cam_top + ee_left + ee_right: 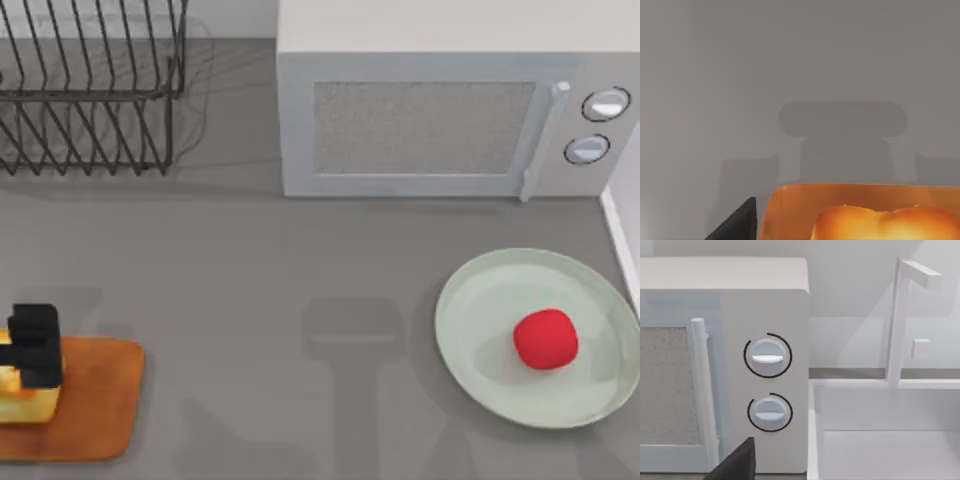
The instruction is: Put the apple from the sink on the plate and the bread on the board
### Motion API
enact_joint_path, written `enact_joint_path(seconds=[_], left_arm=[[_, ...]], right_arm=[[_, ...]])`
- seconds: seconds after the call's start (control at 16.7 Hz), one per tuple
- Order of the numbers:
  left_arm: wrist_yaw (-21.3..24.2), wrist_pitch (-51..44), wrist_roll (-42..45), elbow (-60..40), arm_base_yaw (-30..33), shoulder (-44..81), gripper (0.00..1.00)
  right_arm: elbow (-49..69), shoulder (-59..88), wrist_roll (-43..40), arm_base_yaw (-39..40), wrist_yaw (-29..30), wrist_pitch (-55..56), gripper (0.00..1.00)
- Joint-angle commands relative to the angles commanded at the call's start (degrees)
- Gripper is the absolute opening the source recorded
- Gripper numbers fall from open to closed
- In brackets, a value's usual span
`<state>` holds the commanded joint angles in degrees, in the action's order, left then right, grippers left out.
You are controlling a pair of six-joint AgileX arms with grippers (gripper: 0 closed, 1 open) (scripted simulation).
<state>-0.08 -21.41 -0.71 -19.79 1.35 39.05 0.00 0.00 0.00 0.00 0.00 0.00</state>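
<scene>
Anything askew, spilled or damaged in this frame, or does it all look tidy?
Nothing stands out. The apple sits whole on the plate, off-centre toward the right. The left gripper is over the bread, which rests on the board at its left end. Nothing is spilled or tipped.

light: even, bright | shadows: soft arm shapes on table [250, 300] | blur: none

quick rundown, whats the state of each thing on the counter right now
apple: resting on the plate, out of the sink
plate: flat on the table at the right, holding the apple
bread: on the board, left gripper over it
board: flat at the table's left edge
microwave: door closed
dish rack: standing at back left
sink: basin bare
</scene>
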Motion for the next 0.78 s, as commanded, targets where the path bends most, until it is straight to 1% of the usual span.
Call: enact_joint_path(seconds=[0.24, 0.42, 0.6, 0.78], left_arm=[[0.07, 9.76, 0.43, 10.21, -0.62, -20.61, 1.0], [0.09, 16.34, 0.62, 15.97, -1.03, -32.01, 1.0], [0.08, 20.64, 0.69, 19.24, -1.31, -38.05, 1.0], [0.08, 21.42, 0.71, 19.8, -1.35, -39.04, 1.0]], right_arm=[[0.0, 0.0, 0.0, 0.0, 0.0, 0.0, 1.0], [0.0, 0.0, 0.0, 0.0, 0.0, 0.0, 1.0], [0.0, 0.0, 0.0, 0.0, 0.0, 0.0, 1.0], [0.0, 0.0, 0.0, 0.0, 0.0, 0.0, 1.0]])
